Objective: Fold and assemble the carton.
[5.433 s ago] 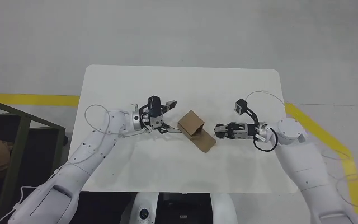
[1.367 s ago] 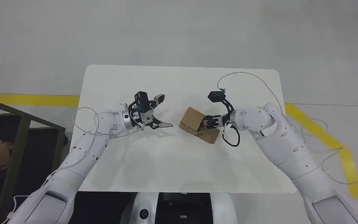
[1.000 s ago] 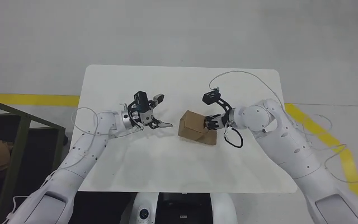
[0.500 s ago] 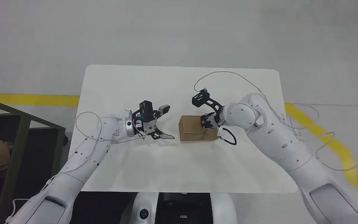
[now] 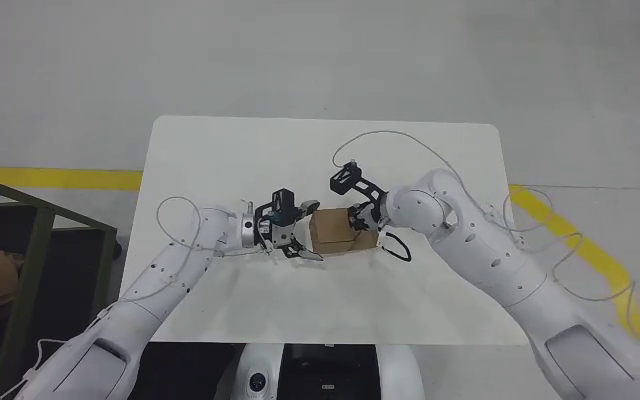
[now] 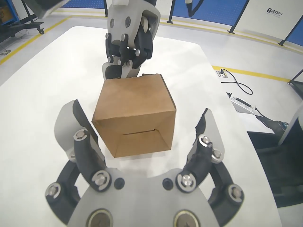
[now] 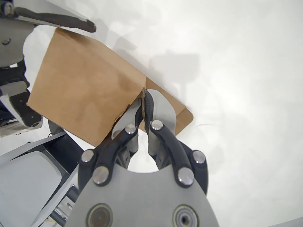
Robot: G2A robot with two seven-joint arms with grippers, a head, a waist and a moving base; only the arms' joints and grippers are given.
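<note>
The jaws of the left gripper (image 6: 142, 128) stand wide apart, one on each side of the near end of the carton (image 6: 135, 109). Whether its black rubber pads (image 6: 82, 118) touch the cardboard, I cannot tell. The carton is of plain brown matte cardboard, shaped as a box. It lies near the middle of the white table (image 5: 420, 160), between the two grippers. The left wrist view shows its near end closed, with a thin slit across that face; in the top view this slit is not to be seen. The far end is hidden there behind the box itself. On the right, the jaws of the right gripper (image 7: 143, 102) are closed on a thin cardboard edge at that far end. A flap (image 7: 183, 116) with a rounded corner stands out just beside them. In the top view these fingers are small and dark and hard to make out.
</note>
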